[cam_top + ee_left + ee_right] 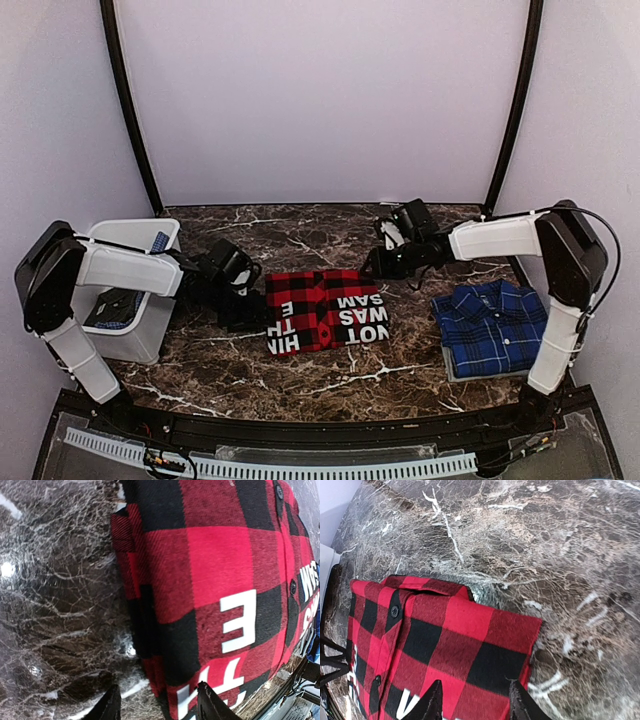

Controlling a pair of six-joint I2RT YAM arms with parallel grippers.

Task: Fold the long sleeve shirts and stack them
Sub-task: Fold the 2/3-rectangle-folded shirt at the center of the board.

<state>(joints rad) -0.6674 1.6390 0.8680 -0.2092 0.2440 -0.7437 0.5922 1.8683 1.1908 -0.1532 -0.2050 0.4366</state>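
The red-and-black checked shirt (325, 310) lies folded in the middle of the table, white letters on its front. Folded on a grey board at the right is the blue plaid shirt (492, 325). My left gripper (248, 312) is at the red shirt's left edge. In the left wrist view it (159, 706) stands open, one finger over the marble and the other over the red shirt (215, 580). My right gripper (375, 268) hovers at the shirt's far right corner. In the right wrist view it (475, 704) is open above the checked cloth (460, 640), with nothing held.
A white bin (150, 335) stands at the left edge with blue cloth inside. The grey board (455, 372) under the blue shirt sits near the right arm's base. Dark marble tabletop (300, 235) lies behind the shirts, with white walls around.
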